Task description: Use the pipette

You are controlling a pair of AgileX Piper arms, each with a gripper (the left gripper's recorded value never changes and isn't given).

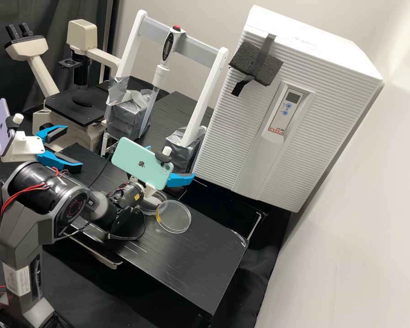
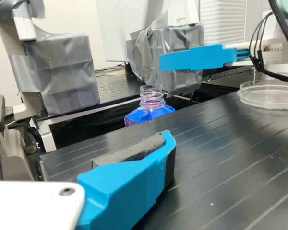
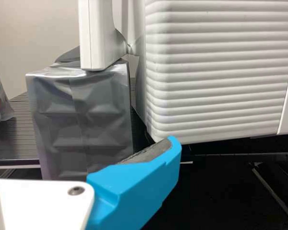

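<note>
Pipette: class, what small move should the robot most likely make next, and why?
Probably raise the right gripper toward the pipette. The pipette hangs untouched on the white stand, and this gripper sits well below it with its fingers open and holding nothing.

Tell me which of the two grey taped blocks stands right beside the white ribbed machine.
The block close beside the white machine. The other block stands farther off, by the microscope, near the tip of the pipette.

Open clear bottle of pink liquid (image 2: 150, 106) just past edge of black slatted bench (image 2: 221, 163); clear round petri dish (image 2: 271, 94) on bench.
</note>
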